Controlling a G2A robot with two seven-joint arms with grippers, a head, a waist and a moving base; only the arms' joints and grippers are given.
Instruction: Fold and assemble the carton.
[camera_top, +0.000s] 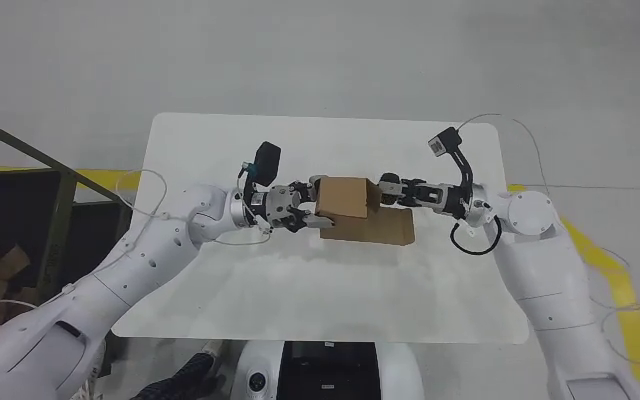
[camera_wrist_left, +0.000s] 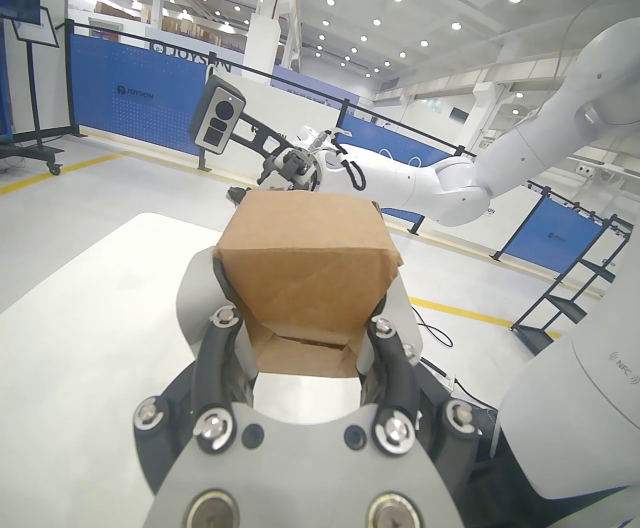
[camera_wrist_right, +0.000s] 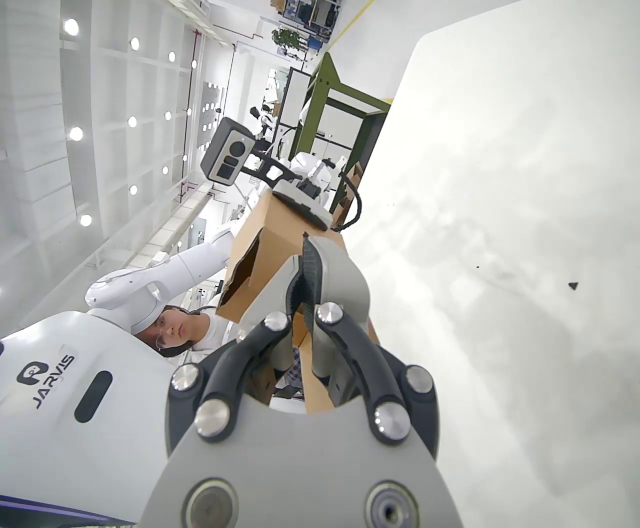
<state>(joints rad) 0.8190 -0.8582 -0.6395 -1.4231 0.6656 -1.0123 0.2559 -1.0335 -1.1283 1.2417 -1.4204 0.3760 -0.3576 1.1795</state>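
Centre frame: my left jaws clamp one end of the carton (camera_top: 345, 197), steadying it so my right jaws, closed at the opposite end, can fold it.

The carton (camera_top: 345, 197) is at the middle of the surface (camera_top: 300, 290), between the two arms. The left end effector (camera_top: 312, 212) clasps its left end and the right end effector (camera_top: 384, 190) is closed at its right end. One flat panel of the carton spreads out on the robot's side.
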